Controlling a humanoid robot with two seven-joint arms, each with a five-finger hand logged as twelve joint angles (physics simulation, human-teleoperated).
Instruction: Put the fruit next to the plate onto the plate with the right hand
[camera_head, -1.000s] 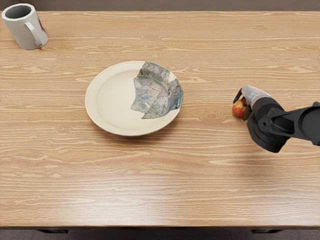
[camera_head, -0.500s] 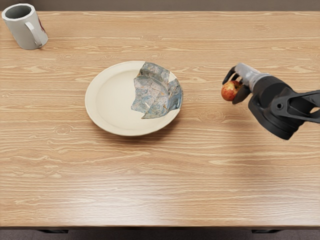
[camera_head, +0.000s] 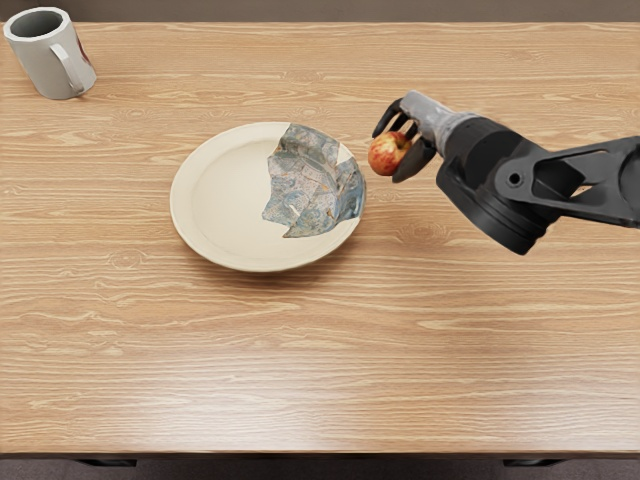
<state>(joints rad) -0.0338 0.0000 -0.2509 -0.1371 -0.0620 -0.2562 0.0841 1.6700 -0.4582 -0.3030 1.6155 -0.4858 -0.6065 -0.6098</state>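
Note:
A small red and yellow apple (camera_head: 386, 153) hangs above the table just right of the plate, held in my right hand (camera_head: 398, 147), whose dark fingers (camera_head: 411, 161) curl around it. The right arm comes in from the picture's right edge. The cream plate (camera_head: 215, 195) lies at the table's centre left. A jagged-edged blue-grey pattern covers the plate's right part. The apple sits just past the plate's right rim, near the pattern's upper corner. No left arm shows.
A grey mug (camera_head: 48, 51) with its handle toward the front stands in the far left corner. The wooden table (camera_head: 320, 350) stretches bare across the front and the right side.
My right hand has lifted the apple off the table at the right and carried it left and farther back, from well right of the plate to just beside its right rim.

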